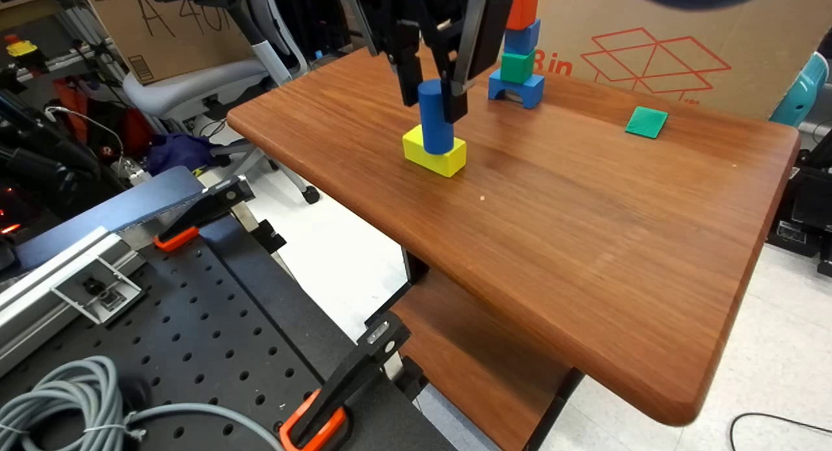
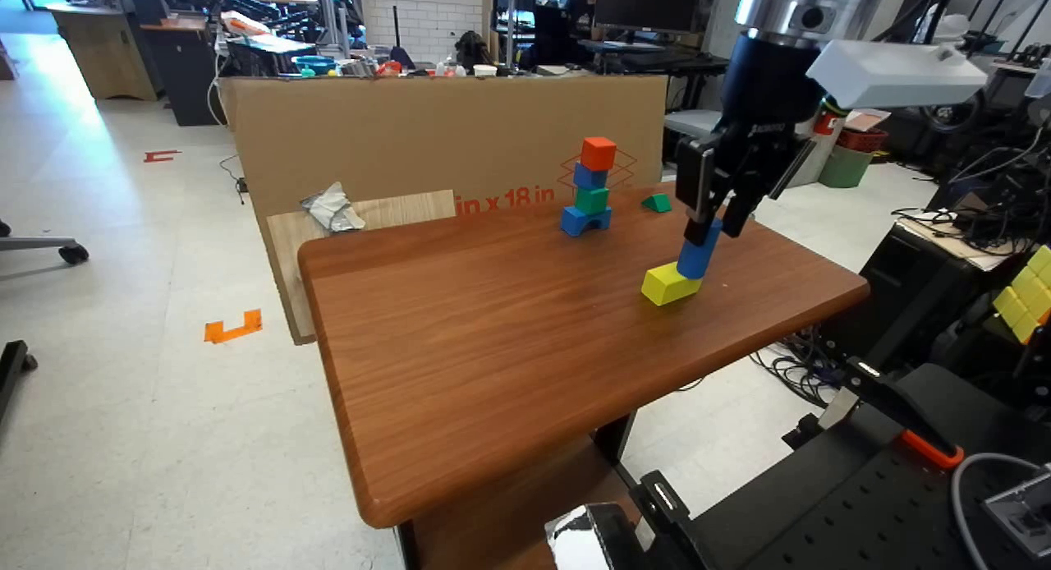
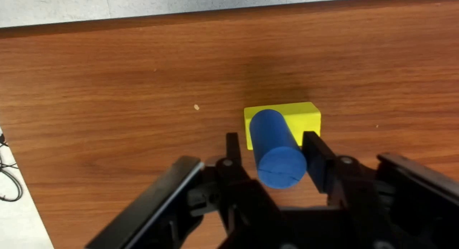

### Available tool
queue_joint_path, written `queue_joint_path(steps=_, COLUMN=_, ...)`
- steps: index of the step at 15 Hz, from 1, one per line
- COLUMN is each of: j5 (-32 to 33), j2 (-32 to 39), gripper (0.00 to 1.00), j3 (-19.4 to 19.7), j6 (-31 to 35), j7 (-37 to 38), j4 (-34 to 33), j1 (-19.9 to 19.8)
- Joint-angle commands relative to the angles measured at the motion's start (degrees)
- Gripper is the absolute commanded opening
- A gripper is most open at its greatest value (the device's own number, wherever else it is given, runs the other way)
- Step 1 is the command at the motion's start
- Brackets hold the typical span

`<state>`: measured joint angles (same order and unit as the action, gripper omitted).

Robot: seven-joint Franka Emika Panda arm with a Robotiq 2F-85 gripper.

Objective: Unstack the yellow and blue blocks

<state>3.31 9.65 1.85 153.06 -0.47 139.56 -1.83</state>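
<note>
The blue cylinder (image 1: pixel 437 129) stands on the yellow block (image 1: pixel 434 162) on the brown table (image 1: pixel 572 230). The gripper (image 1: pixel 433 101) is wide around the cylinder; the wrist view shows a gap on its left. A block tower (image 1: pixel 522 43) stands at the far side.

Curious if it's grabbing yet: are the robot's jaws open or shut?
Open: the wrist view shows a gap between the blue cylinder and one jaw.
</note>
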Motion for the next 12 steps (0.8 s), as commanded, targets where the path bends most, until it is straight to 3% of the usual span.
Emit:
queue_joint_path(steps=1, j5=0.47, j2=0.10, gripper=0.18, j3=0.32, j6=1.16, j7=-0.44, j4=-1.75, j1=-0.02)
queue_joint_path(steps=3, j5=0.13, j2=-0.83, gripper=0.08, j3=0.53, j6=0.08, j7=-0.72, j4=-2.71, j1=-0.36)
queue_joint_path(steps=7, j5=1.97, j2=-2.04, gripper=0.08, j3=2.73, j6=-0.48, j7=0.41, j4=-5.29, j1=-1.29)
queue_joint_path(steps=12, j5=10.04, j2=-0.40, gripper=0.08, j3=8.11, j6=-0.51, j7=5.17, j4=-7.79, j1=-2.87)
